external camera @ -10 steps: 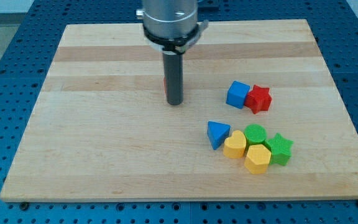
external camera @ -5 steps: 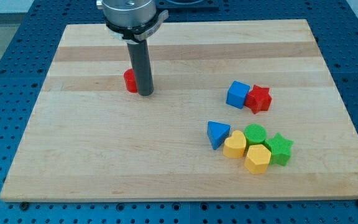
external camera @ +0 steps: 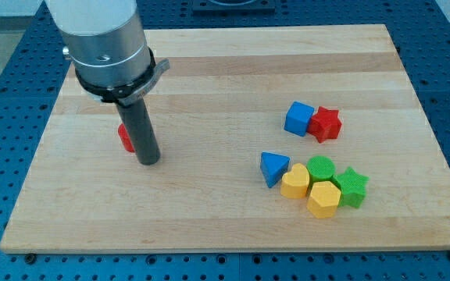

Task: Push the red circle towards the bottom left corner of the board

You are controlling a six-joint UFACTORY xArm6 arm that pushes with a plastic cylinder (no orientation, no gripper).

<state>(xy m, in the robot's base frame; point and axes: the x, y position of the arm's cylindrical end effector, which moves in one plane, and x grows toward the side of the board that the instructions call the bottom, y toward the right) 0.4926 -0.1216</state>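
Observation:
The red circle [external camera: 125, 138] lies on the wooden board [external camera: 225, 203] at the view's left, mostly hidden behind my rod; only its left edge shows. My tip [external camera: 148, 161] rests on the board just right of and slightly below the red circle, touching or almost touching it. The bottom left corner of the board is further down and left of both.
A blue cube [external camera: 298, 119] and a red star [external camera: 326, 124] touch at the right. Below them sits a cluster: blue triangle [external camera: 272, 168], yellow heart [external camera: 294, 183], green circle [external camera: 320, 168], yellow hexagon [external camera: 323, 200], green star [external camera: 351, 186].
My rod has moved left and down across the board, and the red circle has moved with it, left and down. The other blocks have not moved.

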